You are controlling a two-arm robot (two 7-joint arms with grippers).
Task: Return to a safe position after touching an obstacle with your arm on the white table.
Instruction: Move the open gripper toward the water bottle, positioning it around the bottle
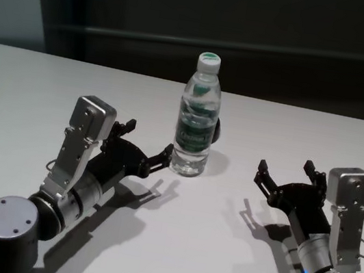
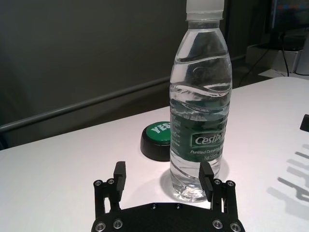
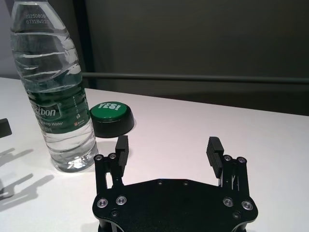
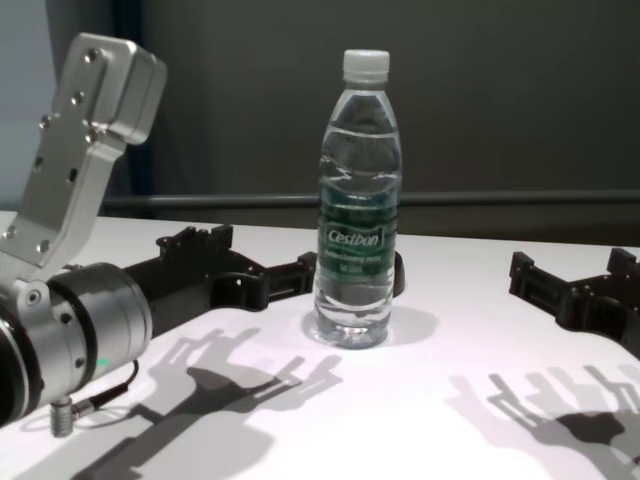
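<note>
The obstacle, a tall clear water bottle point(image 1: 197, 115) point(image 4: 358, 210) with a white cap and a dark green label, stands upright mid-way across the white table point(image 1: 37, 86). My left gripper point(image 1: 148, 139) point(image 4: 262, 255) lies low on the table just left of the bottle, open and holding nothing. One of its fingertips point(image 1: 168, 151) is against or a hair from the bottle's base; I cannot tell which. In the left wrist view the bottle point(image 2: 200, 111) rises right behind that finger point(image 2: 206, 175). My right gripper point(image 1: 285, 167) point(image 3: 168, 147) rests open, well to the right of the bottle point(image 3: 53, 87).
A round green button point(image 2: 157, 137) point(image 3: 112, 117) marked "YES!" on a black base sits just behind the bottle. A dark wall with a horizontal rail runs beyond the table's far edge. White table surface point(image 4: 450, 400) stretches between and in front of both arms.
</note>
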